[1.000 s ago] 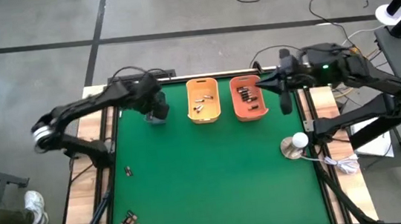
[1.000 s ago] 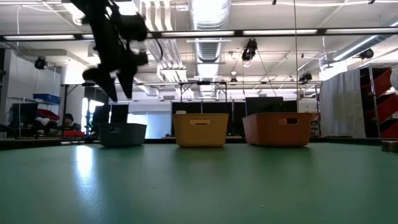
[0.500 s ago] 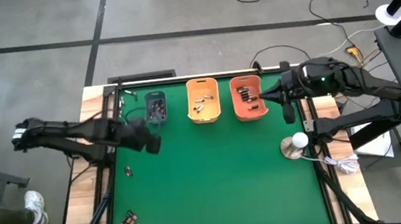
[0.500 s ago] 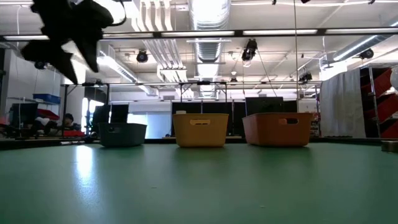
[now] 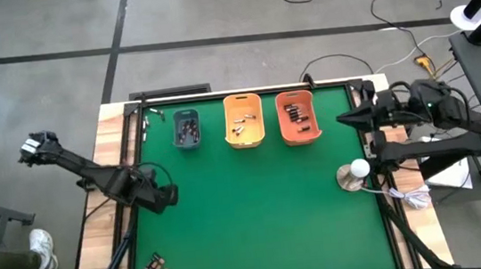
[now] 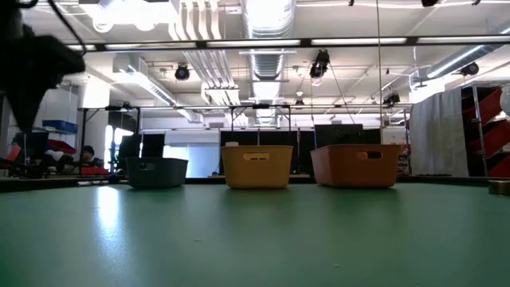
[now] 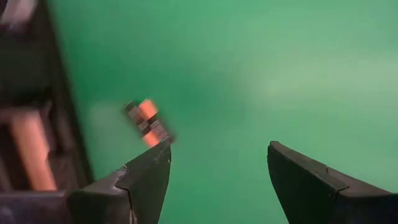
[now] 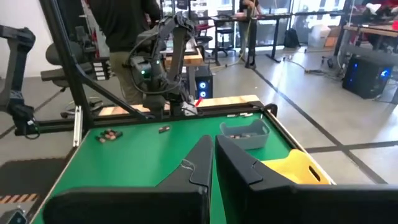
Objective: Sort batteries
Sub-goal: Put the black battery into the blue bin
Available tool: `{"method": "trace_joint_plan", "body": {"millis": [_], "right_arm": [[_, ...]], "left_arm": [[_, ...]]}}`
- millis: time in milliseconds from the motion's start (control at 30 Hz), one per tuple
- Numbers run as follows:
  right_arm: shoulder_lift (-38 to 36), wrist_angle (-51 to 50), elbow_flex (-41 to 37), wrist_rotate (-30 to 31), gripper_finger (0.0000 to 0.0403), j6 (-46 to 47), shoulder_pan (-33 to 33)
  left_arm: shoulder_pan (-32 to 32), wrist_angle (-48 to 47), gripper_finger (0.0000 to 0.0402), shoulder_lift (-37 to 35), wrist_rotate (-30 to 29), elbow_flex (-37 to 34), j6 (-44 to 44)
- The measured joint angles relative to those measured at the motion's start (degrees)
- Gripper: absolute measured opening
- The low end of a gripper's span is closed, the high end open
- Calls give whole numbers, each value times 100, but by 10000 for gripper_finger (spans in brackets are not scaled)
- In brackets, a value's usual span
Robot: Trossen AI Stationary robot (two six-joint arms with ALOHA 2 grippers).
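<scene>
Two batteries, orange and black, lie side by side on the green mat by the table's left edge. My left gripper (image 7: 217,158) hovers open above the mat near them, touching nothing; in the high view that gripper (image 5: 166,196) is at the mat's left side. A small cluster of batteries (image 5: 155,267) lies near the front left corner. More batteries fill the grey-blue bin (image 5: 186,129), the yellow-orange bin (image 5: 244,121) and the orange bin (image 5: 297,117) along the far edge. My right gripper (image 5: 345,119) is shut and empty, level at the right edge.
A white round object on a disc (image 5: 355,173) stands at the mat's right edge. Black frame rails border the mat (image 5: 267,212), whose middle and near right show only green. The low view shows my left arm (image 6: 24,72) at its left side. A person stands beyond the table (image 8: 130,25).
My left gripper has left the grey-blue bin, swung toward the table's left and near side and come near the two batteries. My right arm has drawn back from the orange bin to the table's right edge.
</scene>
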Motion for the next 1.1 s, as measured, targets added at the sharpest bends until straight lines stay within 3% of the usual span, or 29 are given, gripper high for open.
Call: {"method": "trace_joint_plan", "body": {"millis": [100,200,400,600,767,1100], "right_arm": [[-262,3,-267,-1,13,33,0],[-439,-2,-461,-9,13,353,1],[-1084,425,-924,-44,13,133,2],[-1599,-320,-987,-47,13,1033,1],[-1771,-589,-982,-42,13,1864,1],[-1729,-592,-982,-42,13,1818,1]], "left_arm": [[-5,143,245,-14,323,-227,-559],[-3,110,245,12,341,-215,-652],[-5,165,245,-14,606,-262,-718],[-5,602,245,-2,617,-394,-604],[-5,804,232,153,554,-547,-944],[-5,763,200,457,589,-759,-1216]]}}
